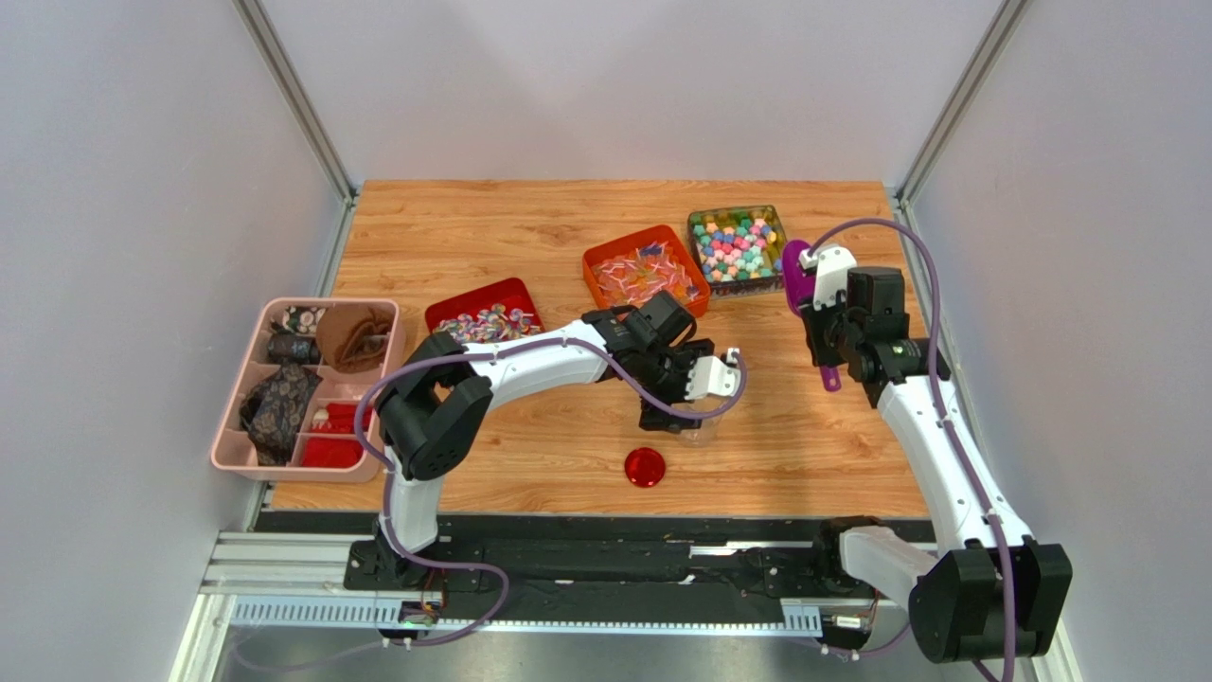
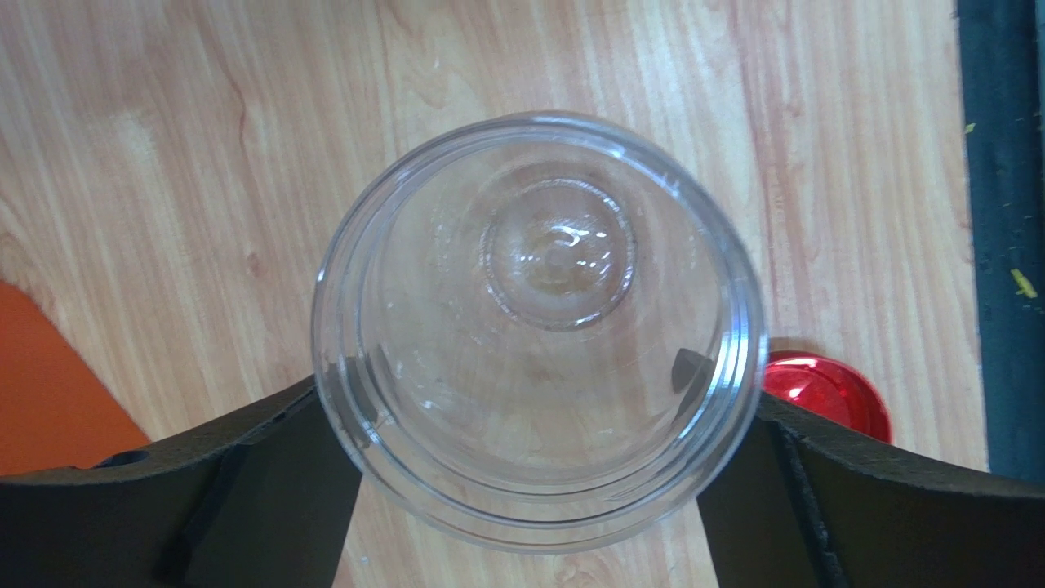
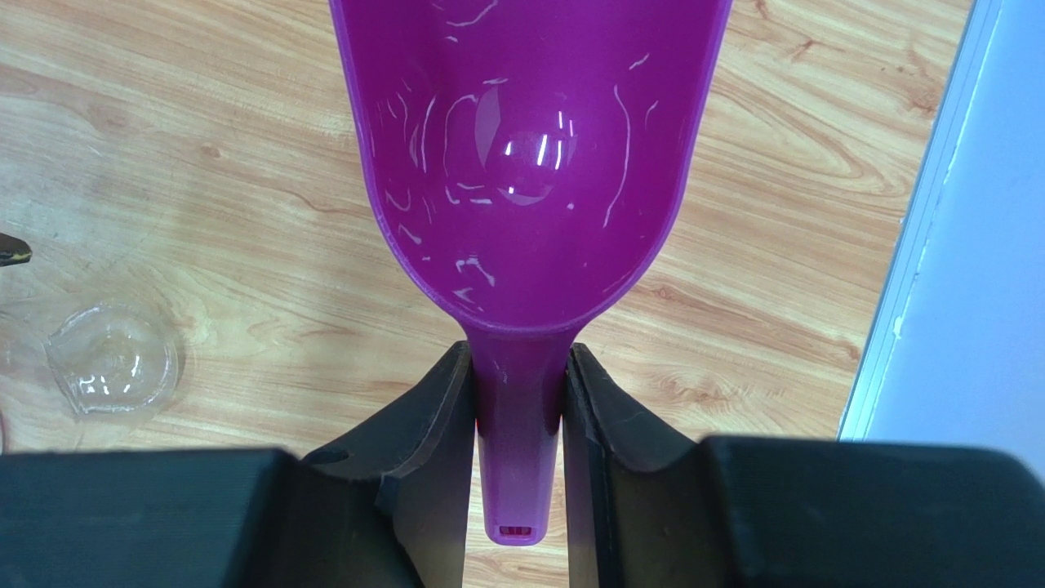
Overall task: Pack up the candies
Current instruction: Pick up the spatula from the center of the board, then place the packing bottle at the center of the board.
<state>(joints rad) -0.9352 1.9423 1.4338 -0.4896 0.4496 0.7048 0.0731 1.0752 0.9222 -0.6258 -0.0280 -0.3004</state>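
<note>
The candies lie in three trays at the back: twist-wrapped ones in a red tray (image 1: 484,316), more in an orange tray (image 1: 647,270), and round coloured ones in a clear tray (image 1: 737,245). My left gripper (image 1: 680,412) is open around a clear, empty, upright jar (image 2: 540,331), with a finger (image 2: 245,484) on each side of it (image 2: 540,441). My right gripper (image 1: 842,338) is shut on the handle of an empty purple scoop (image 3: 528,159), held (image 3: 520,374) above the table to the right of the clear tray. The jar also shows faintly in the right wrist view (image 3: 111,361).
A round red lid (image 1: 645,466) lies on the table just in front of the jar and also shows in the left wrist view (image 2: 824,390). A pink compartment organiser (image 1: 228,426) with dark items stands at the left edge. Grey walls close in both sides.
</note>
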